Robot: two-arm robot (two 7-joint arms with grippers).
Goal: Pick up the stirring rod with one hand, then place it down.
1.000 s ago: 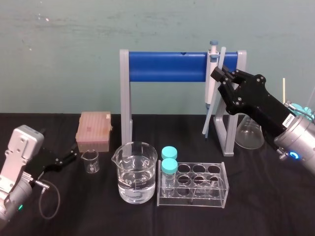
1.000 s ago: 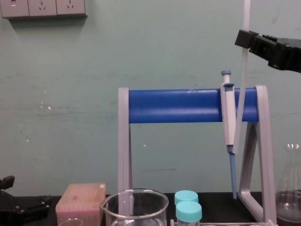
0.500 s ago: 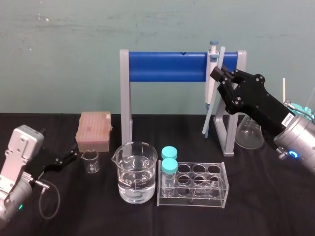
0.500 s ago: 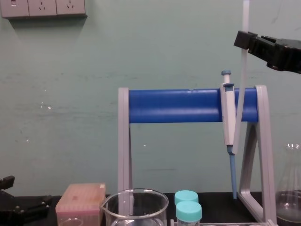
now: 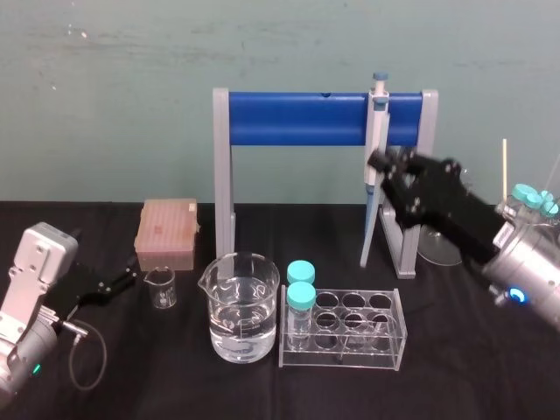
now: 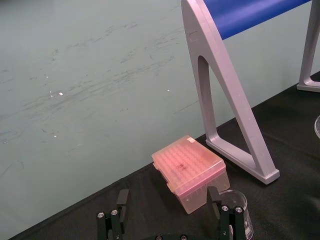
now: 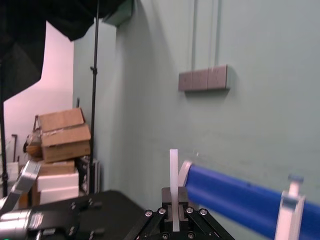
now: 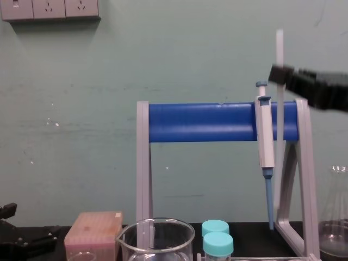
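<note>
The stirring rod [image 8: 279, 49] is a thin translucent white stick held nearly upright just right of the white-and-blue pipette [image 8: 264, 130], which hangs on the blue-barred stand [image 8: 201, 122]. My right gripper [image 8: 280, 74] is shut on the rod's upper part, and its top sticks out above the fingers [image 7: 173, 172]. In the head view the rod [image 5: 367, 245] runs down from the right gripper [image 5: 388, 168] to a point well above the table beside the stand's right leg. My left gripper [image 6: 168, 199] is parked low at the left, open, with nothing between its fingers.
A water-filled beaker [image 5: 241, 306], a clear tube rack [image 5: 350, 331] with two teal-capped vials [image 5: 300, 284], a small beaker [image 5: 160, 287] and a pink tip box [image 5: 166, 234] stand on the black table. A glass flask [image 5: 442, 238] sits behind the right arm.
My right gripper has come down with the stirring rod. The rod now stands more upright and its lower end has dropped but is still well above the table. The left arm has not moved.
</note>
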